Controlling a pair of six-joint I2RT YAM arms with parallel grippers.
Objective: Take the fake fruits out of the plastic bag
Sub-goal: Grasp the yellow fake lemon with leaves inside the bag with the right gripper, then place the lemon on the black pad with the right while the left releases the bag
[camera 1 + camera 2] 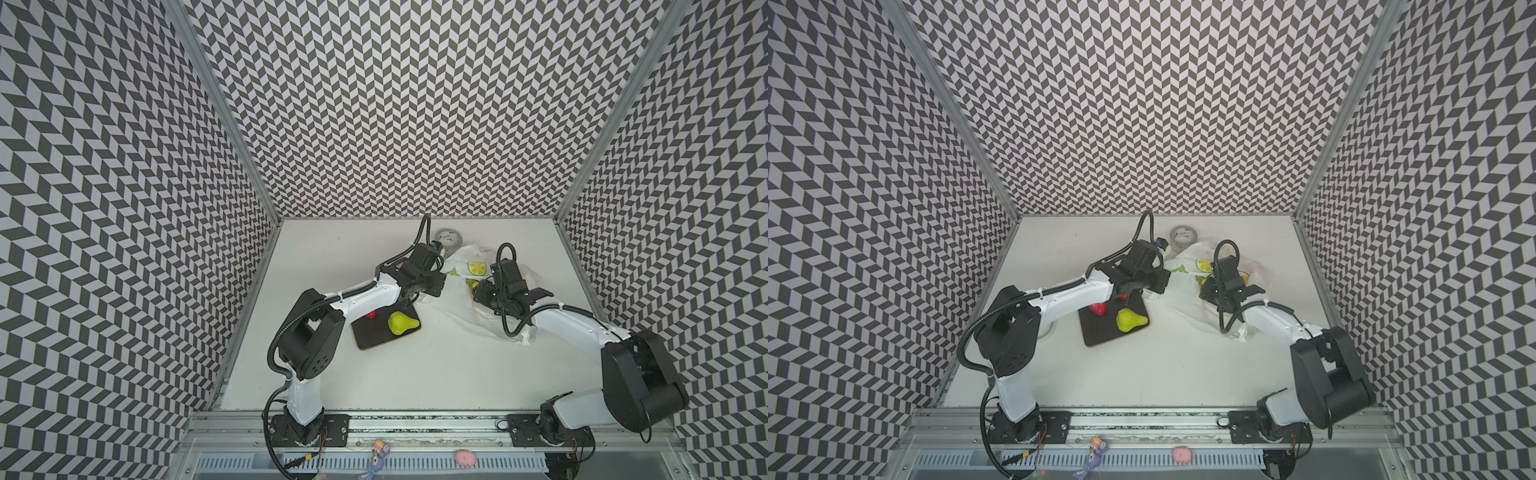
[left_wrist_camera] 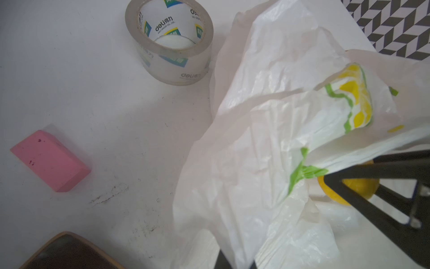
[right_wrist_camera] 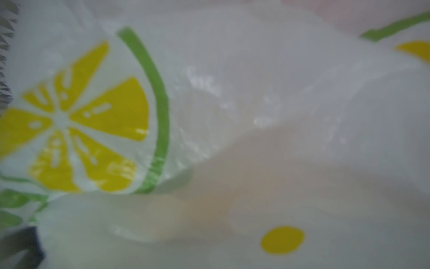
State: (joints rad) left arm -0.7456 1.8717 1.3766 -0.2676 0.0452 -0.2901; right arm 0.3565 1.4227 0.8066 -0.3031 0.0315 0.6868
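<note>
Bag (image 1: pixel 465 257): lay crumpled on the far right part of the tabletop (image 1: pixel 415 374) in both top views. It was white film printed with lemon slices and green leaves.
Left tool (image 1: pixel 417 297): fully closed, pinching the bag's left edge. The film there stood raised off the tabletop.
Right tool (image 1: pixel 478 291): reached into the bag from the right. Its fingers (image 2: pixel 372 209) crossed in front of the lemon. How wide they stood, and whether they gripped anything, could not be told.
Lemon (image 2: pixel 360 187): inside the bag, under the raised film and partly hidden behind the right tool.
Pear (image 1: pixel 400 323): out of the bag, lying on its side on the right half of the board.
Strawberry (image 1: pixel 371 314): out of the bag, on the board, partly covered by the left arm.
Second red fruit (image 1: pixel 1124 296): at the board's far edge, mostly hidden under the left arm.
Board (image 1: pixel 374 336): dark with a pale rim, near mid-tabletop, just left of the bag.
Tape (image 1: pixel 448 237): a clear roll standing on its flat face at the far edge, just beside the bag.
Block (image 2: pixel 50 160): pink, flat on bare tabletop, apart from tape, bag and board.
Right wrist view: blurred and filled with bag film (image 3: pixel 256 93). A pale orange shape showed through the film, too soft to name.
</note>
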